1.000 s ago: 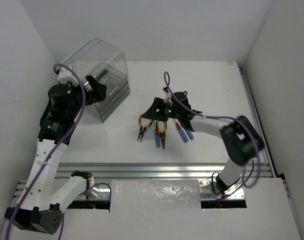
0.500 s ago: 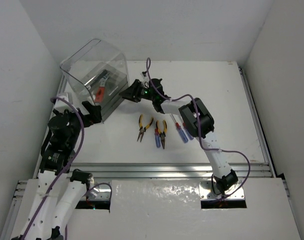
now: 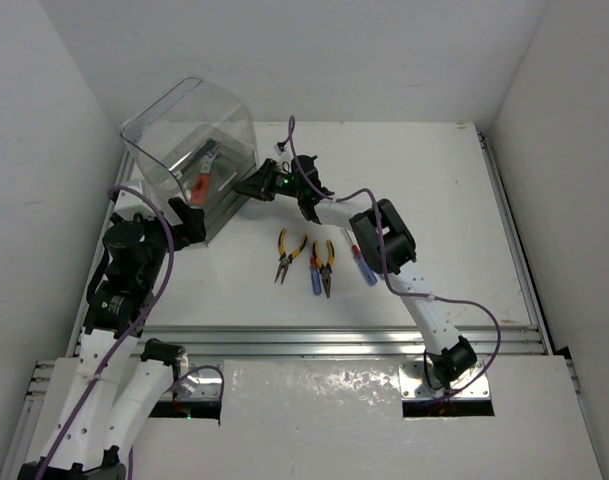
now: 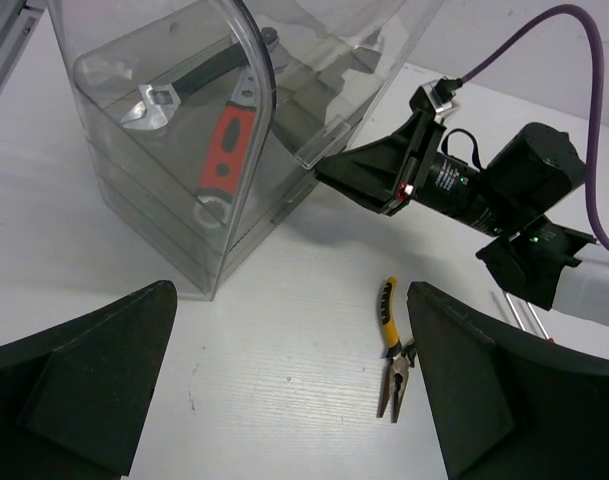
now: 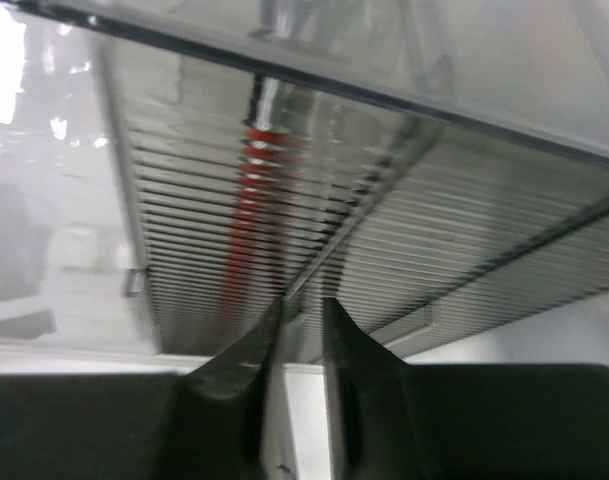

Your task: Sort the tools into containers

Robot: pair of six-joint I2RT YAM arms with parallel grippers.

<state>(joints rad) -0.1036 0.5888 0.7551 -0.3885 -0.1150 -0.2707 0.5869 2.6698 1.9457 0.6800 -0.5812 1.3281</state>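
Left fingers [image 4: 79, 385] are spread wide with nothing between them, hanging over the bench [image 4: 284, 330]. The clear box [image 4: 134, 200] is ahead of them and off to their left, not touching. Through its wall, further ahead, a red-handled tool [image 4: 227, 140] and a black-handled tool [image 4: 209, 75] with a silver head lie side by side on the stacked trays [image 4: 184, 250]. One yellow-handled pliers [image 4: 392, 350] lies on the bench just ahead of the right-hand pad, nose pointing back toward the fingers.

Right fingers [image 5: 239, 370] are drawn narrow with a slim gap left between them. Their tips are right up at the box's side wall. Ribbed tray edges fill the view ahead, with the red handle blurred behind the plastic. Whether they pinch a lip of the box, cannot tell.

From above, the second yellow-handled pliers [image 3: 325, 265] and the blue-handled screwdrivers [image 3: 315, 281] lie in a row on the bench, behind the right fingers and well apart from them.
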